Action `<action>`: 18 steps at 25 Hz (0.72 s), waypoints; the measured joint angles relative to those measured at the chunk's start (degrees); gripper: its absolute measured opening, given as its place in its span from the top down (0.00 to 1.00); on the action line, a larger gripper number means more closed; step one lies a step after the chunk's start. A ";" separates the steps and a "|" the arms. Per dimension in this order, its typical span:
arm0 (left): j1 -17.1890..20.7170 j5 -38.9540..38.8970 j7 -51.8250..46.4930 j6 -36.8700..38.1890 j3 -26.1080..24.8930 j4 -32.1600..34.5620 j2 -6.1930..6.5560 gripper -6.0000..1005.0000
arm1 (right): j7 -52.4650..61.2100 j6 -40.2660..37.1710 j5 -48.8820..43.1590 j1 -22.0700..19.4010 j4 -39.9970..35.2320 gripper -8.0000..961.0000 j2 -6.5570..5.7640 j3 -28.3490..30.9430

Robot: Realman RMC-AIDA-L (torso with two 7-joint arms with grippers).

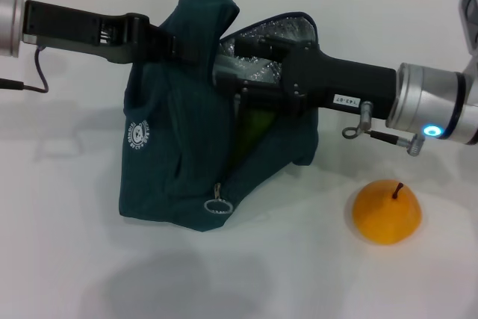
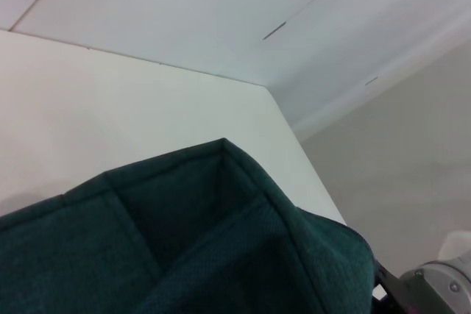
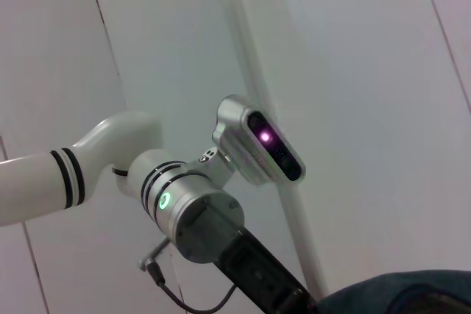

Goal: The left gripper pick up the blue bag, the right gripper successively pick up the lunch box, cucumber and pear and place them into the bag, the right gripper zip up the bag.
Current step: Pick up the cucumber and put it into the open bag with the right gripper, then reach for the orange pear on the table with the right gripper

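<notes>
The blue bag (image 1: 179,155) stands on the white table, its mouth open and the silver lining (image 1: 272,35) showing. My left gripper (image 1: 183,44) comes in from the left and is shut on the bag's top fabric, holding it up. My right gripper (image 1: 233,84) reaches into the open mouth from the right, its fingertips in plain view. The cucumber (image 1: 258,121) shows as a green patch inside the bag, just under the right gripper. The pear (image 1: 387,211) sits on the table to the right of the bag. The lunch box is hidden.
The bag's ring zipper pull (image 1: 218,205) hangs at its front lower edge. The left wrist view shows bag fabric (image 2: 184,240) and the table's far corner. The right wrist view shows the left arm (image 3: 191,211) and the bag's rim (image 3: 397,295).
</notes>
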 joint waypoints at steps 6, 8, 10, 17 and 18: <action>0.19 -0.06 0.00 0.19 -0.18 0.00 0.00 0.95 | -1.17 -2.96 0.04 -3.52 -0.64 0.21 -0.41 4.79; 0.26 -0.07 0.00 0.39 -0.21 0.00 0.02 0.95 | -1.93 -5.29 -0.32 -6.55 -1.25 0.21 -0.92 8.43; 0.33 -0.09 0.00 0.48 -0.21 0.00 0.03 0.95 | -2.12 -6.79 -0.49 -9.78 -1.60 0.21 -1.55 11.83; -0.01 -1.62 0.00 0.52 -0.20 -0.64 -0.56 0.95 | -1.83 -10.83 -1.43 -19.01 -1.09 0.22 -5.18 14.54; -0.21 -1.71 0.03 0.46 -0.20 -1.19 -0.61 0.95 | -1.94 -11.80 -2.63 -20.07 -1.01 0.22 -5.67 14.58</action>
